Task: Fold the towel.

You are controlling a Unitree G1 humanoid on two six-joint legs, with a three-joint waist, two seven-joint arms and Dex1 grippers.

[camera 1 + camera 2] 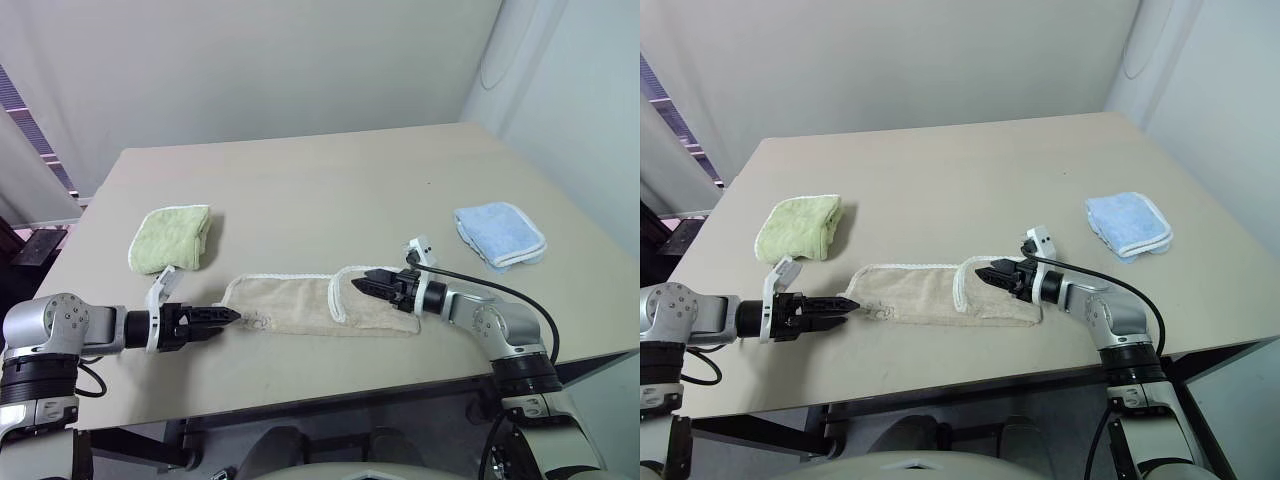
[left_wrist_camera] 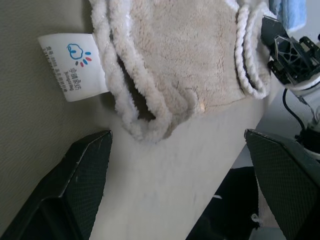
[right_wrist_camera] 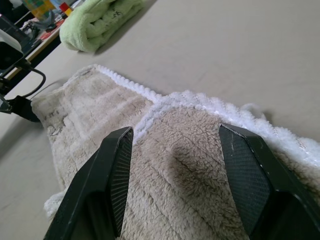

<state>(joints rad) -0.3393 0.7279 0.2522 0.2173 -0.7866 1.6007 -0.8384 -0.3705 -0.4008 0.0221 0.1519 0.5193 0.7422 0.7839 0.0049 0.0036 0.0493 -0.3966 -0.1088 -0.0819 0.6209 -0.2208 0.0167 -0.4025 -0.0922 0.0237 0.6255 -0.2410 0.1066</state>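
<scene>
Pale walls back the table [image 1: 330, 170], where the towel [image 1: 300, 305] lies partly folded. Left gripper [image 1: 228, 316] hangs spread wide at its left corner; right gripper [image 1: 362, 284], part-spread, holds nothing over the doubled end. Closing too shallow could pinch one layer only and drag the fold apart.

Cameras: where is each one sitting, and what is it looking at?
Left eye view: on the head, looking down at the beige towel on the table; both arms show.
Right eye view: beside it, same scene.
Left wrist view: on the left arm, facing the towel's end and white label, open left pincer below.
Right wrist view: on the right arm, over the towel, right pincer open.
Both wrist views share the towel.
</scene>
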